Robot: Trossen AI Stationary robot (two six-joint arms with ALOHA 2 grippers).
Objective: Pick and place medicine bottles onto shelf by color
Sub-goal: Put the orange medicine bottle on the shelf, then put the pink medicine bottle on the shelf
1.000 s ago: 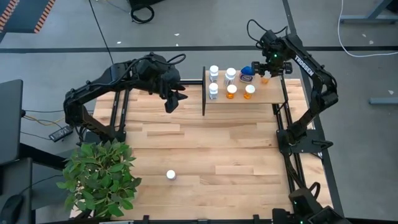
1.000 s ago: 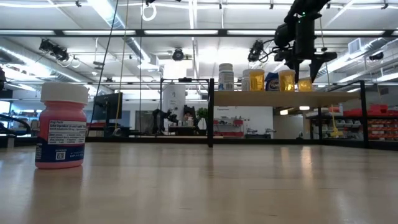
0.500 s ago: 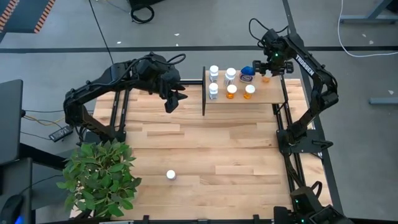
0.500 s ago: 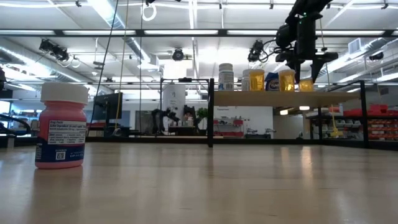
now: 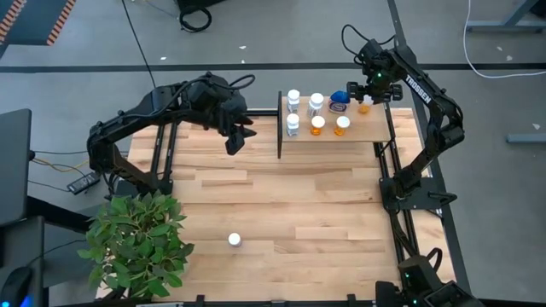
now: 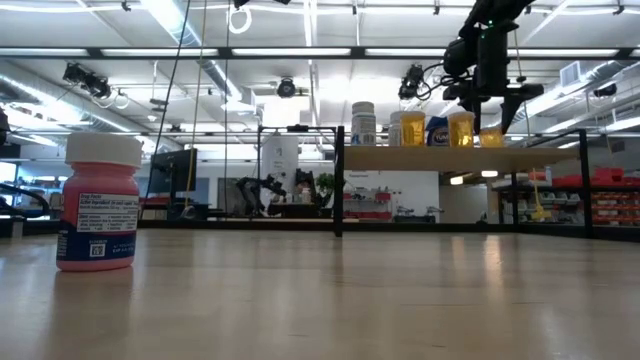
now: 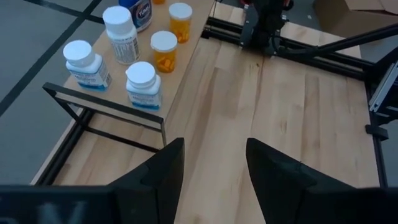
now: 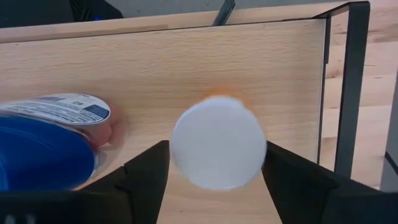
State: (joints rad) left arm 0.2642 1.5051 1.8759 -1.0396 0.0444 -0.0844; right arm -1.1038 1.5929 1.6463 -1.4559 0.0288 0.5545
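While the right gripper (image 8: 214,177) is straddling an orange bottle (image 8: 219,149) near the shelf (image 8: 149,62) edge — fingers apart, apparently releasing — the left gripper (image 7: 211,171) is hovering open, waiting.

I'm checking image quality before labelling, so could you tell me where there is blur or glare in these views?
Right wrist view: the blue bottle at the edge is soft and blurred, and the white cap is bright with little detail. Low view: ceiling lights glare, and the pink bottle is sharp. High view: evenly lit.
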